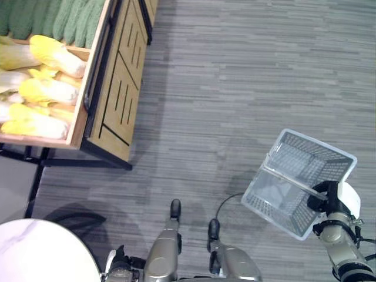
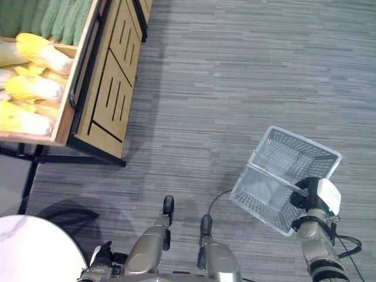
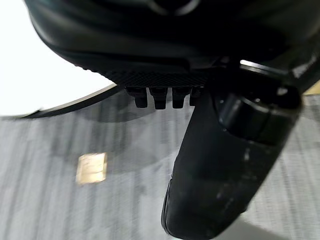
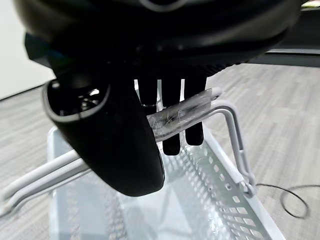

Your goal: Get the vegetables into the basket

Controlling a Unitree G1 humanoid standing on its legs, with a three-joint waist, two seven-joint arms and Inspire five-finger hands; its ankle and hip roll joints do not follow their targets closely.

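Observation:
Several yellow-white cabbages (image 1: 44, 88) lie in a wooden display stand (image 1: 117, 88) at the far left, with a row of green vegetables (image 1: 64, 20) behind them. A pale mesh basket (image 1: 294, 176) hangs tilted and empty over the floor at the right. My right hand (image 1: 329, 200) is shut on the basket's handle (image 4: 185, 112), fingers curled over it and thumb (image 4: 115, 145) beside it. My left hand (image 1: 120, 261) hangs low at the lower left, far from the stand, its fingers straight and holding nothing; its thumb (image 3: 225, 165) stands out over the carpet.
Grey striped carpet spreads between the stand and the basket. A round white table (image 1: 35, 252) sits at the lower left, close to my left hand. A small tan patch (image 3: 91, 167) lies on the carpet below that hand.

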